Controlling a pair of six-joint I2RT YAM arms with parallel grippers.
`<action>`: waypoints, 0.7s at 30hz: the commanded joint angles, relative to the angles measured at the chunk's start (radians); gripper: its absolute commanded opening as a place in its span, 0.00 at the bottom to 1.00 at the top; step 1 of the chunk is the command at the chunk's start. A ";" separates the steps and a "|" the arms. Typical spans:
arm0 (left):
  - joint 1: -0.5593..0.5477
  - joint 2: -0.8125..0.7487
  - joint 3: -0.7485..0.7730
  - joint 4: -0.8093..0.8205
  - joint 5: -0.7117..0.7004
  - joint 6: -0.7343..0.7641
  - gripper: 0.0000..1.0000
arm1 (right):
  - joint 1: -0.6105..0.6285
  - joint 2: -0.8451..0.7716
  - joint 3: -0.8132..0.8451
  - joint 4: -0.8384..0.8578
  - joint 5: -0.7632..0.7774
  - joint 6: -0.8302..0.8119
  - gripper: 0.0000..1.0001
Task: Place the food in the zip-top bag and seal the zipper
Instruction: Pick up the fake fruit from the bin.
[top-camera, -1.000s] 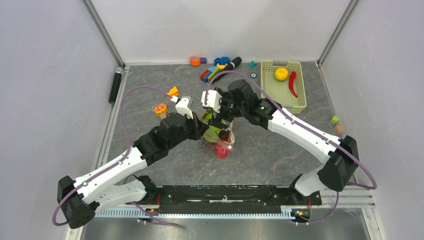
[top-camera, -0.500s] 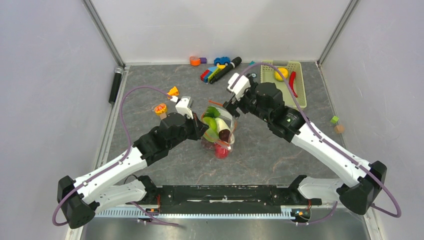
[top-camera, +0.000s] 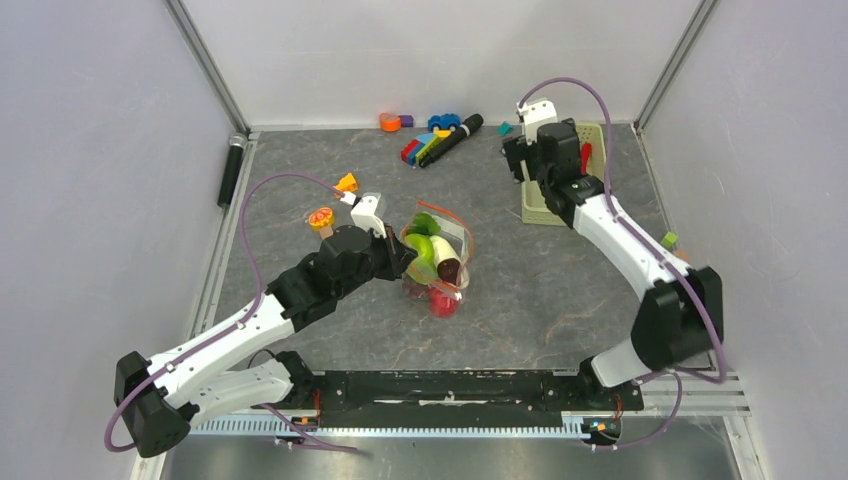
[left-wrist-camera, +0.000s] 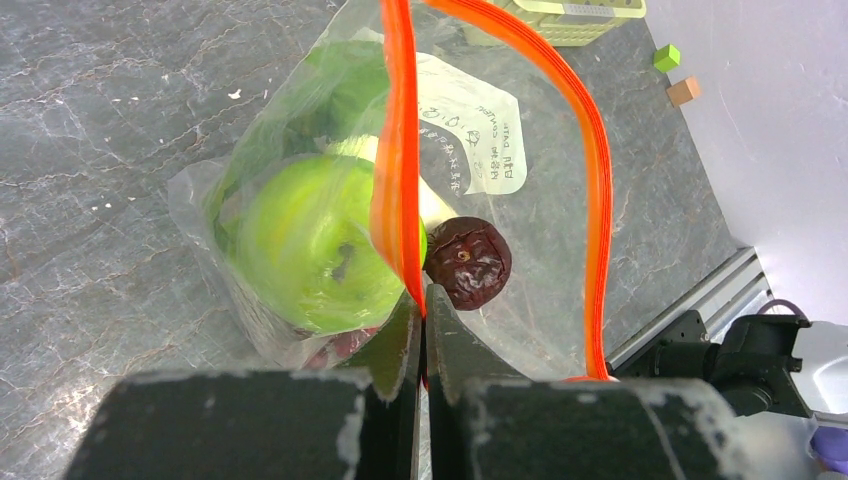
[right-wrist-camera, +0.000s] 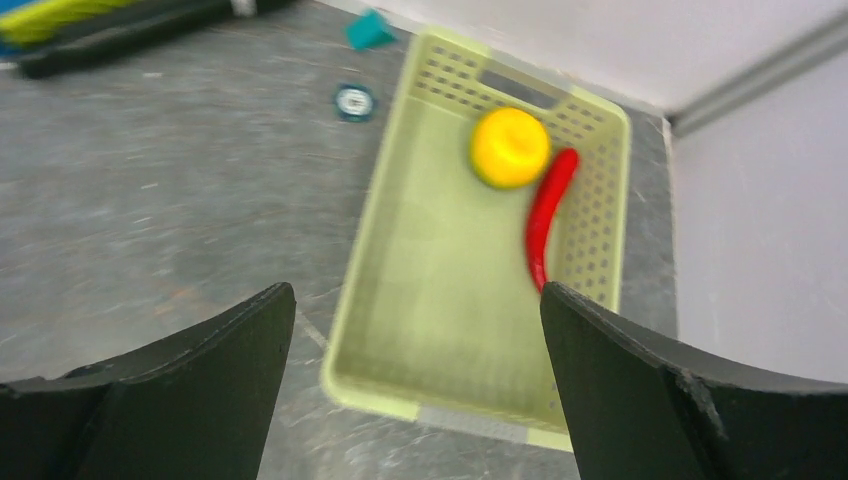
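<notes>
Zipper (left-wrist-camera: 398, 150) clamped by left gripper (left-wrist-camera: 421, 300), fingers pressed together on it, propping zip-top bag (left-wrist-camera: 520, 250) open mid-table; green fruit (left-wrist-camera: 310, 245) inside. Right gripper (right-wrist-camera: 415, 290), jaws wide apart, hovers above basket (right-wrist-camera: 440, 300), probably to take yellow fruit (right-wrist-camera: 510, 147) or red chili (right-wrist-camera: 545, 215).

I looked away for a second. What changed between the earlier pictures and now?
The right gripper, open, swung from the mouth of the zip-top bag to the far right, above the green basket. Unchanged: left gripper shut on the zipper, holding the bag open; yellow fruit and chili in the basket.
</notes>
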 joint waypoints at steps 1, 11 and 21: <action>-0.002 0.002 0.002 0.024 -0.019 0.049 0.03 | -0.093 0.138 0.113 0.077 0.143 0.008 0.98; -0.001 0.035 0.011 0.029 -0.027 0.061 0.03 | -0.253 0.477 0.336 0.084 0.033 0.049 0.98; -0.002 0.061 0.016 0.036 -0.036 0.069 0.03 | -0.356 0.720 0.508 0.110 -0.170 0.120 0.98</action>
